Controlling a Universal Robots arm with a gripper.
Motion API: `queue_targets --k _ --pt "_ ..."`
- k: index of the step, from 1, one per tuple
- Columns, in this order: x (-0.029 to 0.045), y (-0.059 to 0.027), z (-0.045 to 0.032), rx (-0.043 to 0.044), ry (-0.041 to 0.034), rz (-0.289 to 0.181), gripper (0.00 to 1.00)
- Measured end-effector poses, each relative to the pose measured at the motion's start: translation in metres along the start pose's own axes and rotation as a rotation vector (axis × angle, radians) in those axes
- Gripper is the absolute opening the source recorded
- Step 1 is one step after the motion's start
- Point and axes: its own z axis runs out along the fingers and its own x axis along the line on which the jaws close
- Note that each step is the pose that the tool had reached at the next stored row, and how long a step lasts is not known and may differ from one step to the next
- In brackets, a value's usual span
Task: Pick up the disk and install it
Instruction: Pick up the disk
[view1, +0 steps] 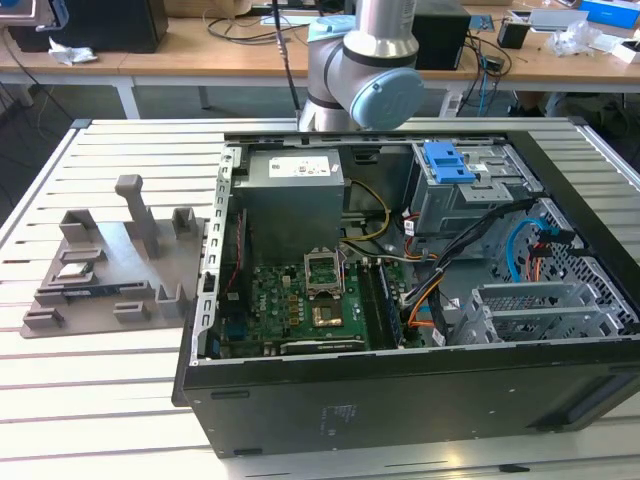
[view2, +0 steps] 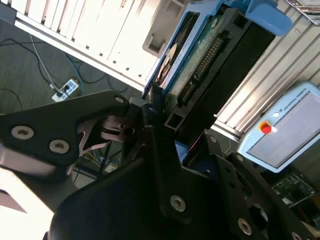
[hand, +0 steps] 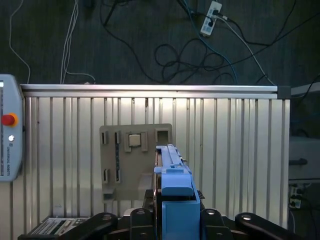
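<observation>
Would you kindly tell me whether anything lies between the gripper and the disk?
Nothing: in the first wrist view the gripper is shut directly on the disk, clamping it from both sides.

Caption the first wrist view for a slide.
Gripper holds the disk over the slatted table and grey fixture plate.

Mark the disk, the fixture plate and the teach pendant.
disk (hand: 175, 181), first wrist view, blue caddy end tab.
fixture plate (hand: 136, 172), first wrist view, bare flat face.
teach pendant (view2: 287, 138), second wrist view, its screen.
</observation>
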Motion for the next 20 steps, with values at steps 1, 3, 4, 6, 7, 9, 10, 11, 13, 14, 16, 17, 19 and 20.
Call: queue_targets --k 1,3,4,6,7,9,10,11,13,14,16,17,19,20 --pt "0.0 0.0 -0.0024 0.0 0.0 0.0 0.37" --pt "0.0001 0.0 -0.0052 -0.0001 0.0 0.0 0.37" --pt "0.0001 0.0 -0.0076 0.0 0.0 0.0 0.37" --pt "0.0001 0.0 -0.0105 -0.0001 0.0 0.0 0.37" --pt "0.0001 0.0 -0.0124 0.0 0.0 0.0 0.37" --pt "0.0002 0.0 -0.0156 -0.0001 0.0 0.0 0.37" --pt "0.0002 0.0 -0.0169 -0.0001 0.0 0.0 0.37" --pt "0.0002 0.0 -0.0203 0.0 0.0 0.0 0.37" --pt "0.0003 0.0 -0.024 0.0 0.0 0.0 0.37" --pt "0.0003 0.0 -0.025 -0.0001 -0.0002 0.0 0.37" --pt "0.0001 0.0001 -0.025 0.0001 -0.0046 0.0 0.37" --pt "0.0001 0.0 -0.025 0.0001 -0.005 0.0 0.37" --pt "0.0003 0.0 -0.025 0.0 -0.0057 0.0 0.37" --pt "0.0004 -0.0002 -0.025 0.0 -0.0075 0.0 0.37"
